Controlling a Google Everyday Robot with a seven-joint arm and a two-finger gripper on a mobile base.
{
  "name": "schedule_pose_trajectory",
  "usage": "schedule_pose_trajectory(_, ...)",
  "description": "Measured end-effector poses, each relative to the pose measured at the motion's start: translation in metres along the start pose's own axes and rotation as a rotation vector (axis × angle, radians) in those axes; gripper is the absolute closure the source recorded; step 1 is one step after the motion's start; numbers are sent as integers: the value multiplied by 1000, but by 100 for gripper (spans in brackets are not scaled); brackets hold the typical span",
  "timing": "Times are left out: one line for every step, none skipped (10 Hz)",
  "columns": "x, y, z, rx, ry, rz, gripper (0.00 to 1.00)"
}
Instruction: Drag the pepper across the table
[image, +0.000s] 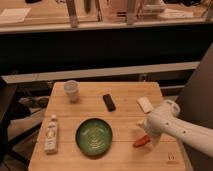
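Observation:
The pepper (141, 142) is a small red-orange chili lying on the light wooden table (125, 155), to the right of the green plate (94, 136). My gripper (146, 131) reaches in from the right on a white arm and sits right above the pepper's upper end, not touching it. The fingertips show below and left of the arm's wrist.
A white cup (71, 90) stands at the back left. A black remote (109, 102) lies at the back centre. A white block (145, 104) lies at the back right. A white bottle (51, 134) lies at the left front. The table's right edge is close to the pepper.

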Motion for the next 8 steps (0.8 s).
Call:
schedule_pose_trajectory(0,2,2,0,-6,-2,20)
schedule_pose_trajectory(2,5,5,1,-11,-4,20)
schedule_pose_trajectory(2,7,7,1,-15,-5,20)
schedule_pose_trajectory(3,8,8,1,-17,-4,20)
schedule_pose_trajectory(2,8,10,0,-19,-5,20)
schedule_pose_trajectory(2,9,10,0,-20,-4,20)
schedule_pose_trajectory(2,9,11,-1,-21,-3,20)
schedule_pose_trajectory(3,9,13,-1,-22,-3,20)
